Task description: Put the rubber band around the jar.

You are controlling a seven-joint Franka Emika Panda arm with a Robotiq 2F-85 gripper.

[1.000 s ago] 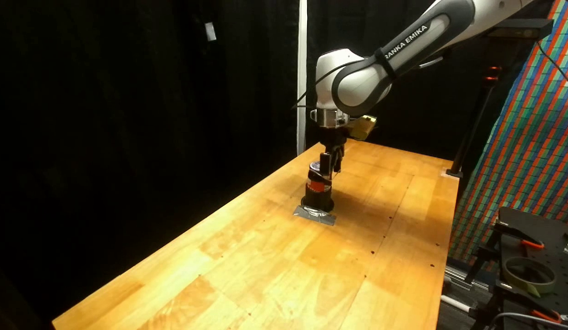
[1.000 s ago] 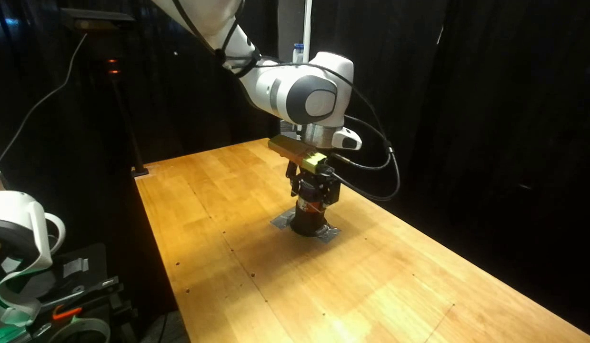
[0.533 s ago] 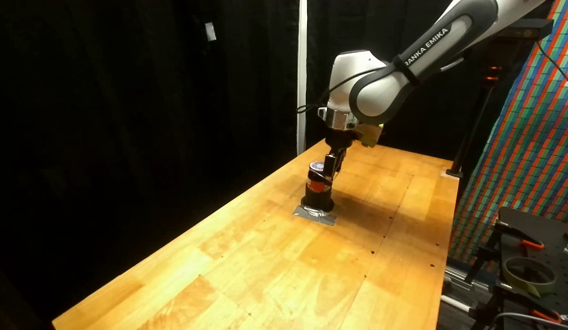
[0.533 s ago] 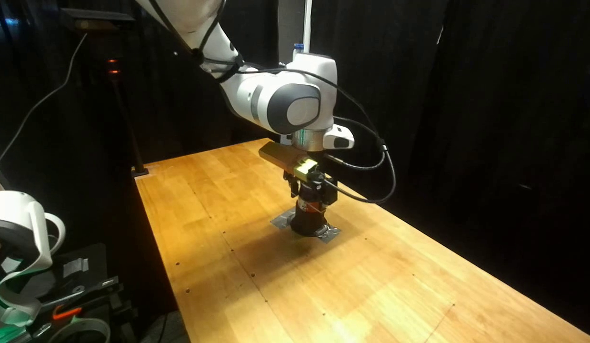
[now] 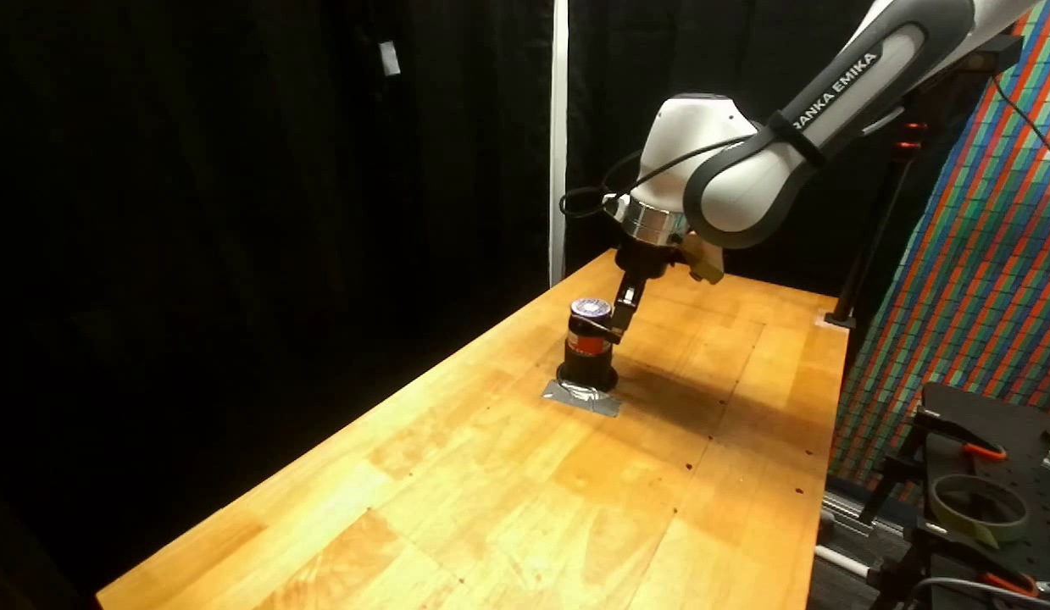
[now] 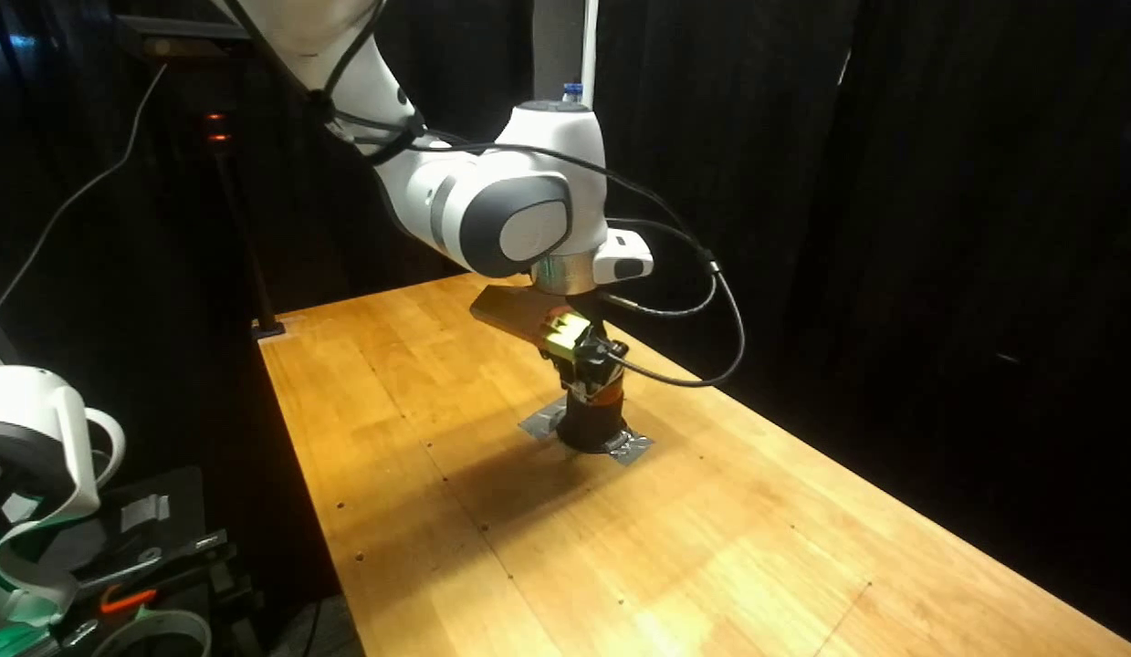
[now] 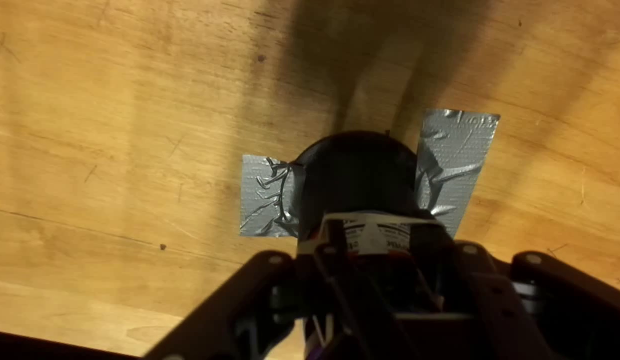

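Observation:
The jar (image 5: 587, 342) stands upright in a black base (image 5: 587, 370) on the table, its lid and orange-red band showing in an exterior view. My gripper (image 5: 619, 332) leans in beside it, fingertips low at the jar's side. In the wrist view the fingers stand apart, narrowed, with the jar's white label (image 7: 374, 239) behind the gap of the gripper (image 7: 379, 235). A pale rubber band (image 7: 372, 216) runs across that label from finger to finger. It also shows as a thin line slanting over the jar's upper part in an exterior view. The jar's far side is hidden from the wrist.
Silver tape (image 7: 455, 165) fixes the base to the wooden table (image 5: 508, 508). A cable (image 6: 743, 319) loops out beside the wrist. A black post (image 5: 863, 254) rises at the table's far corner. A dark cart (image 5: 982, 424) with a tape roll stands alongside.
The arm has shifted away from the jar while the gripper tilted and its fingertips stayed at the jar's side. The jaws, wide around the jar before, have come closer together. The jar has not moved.

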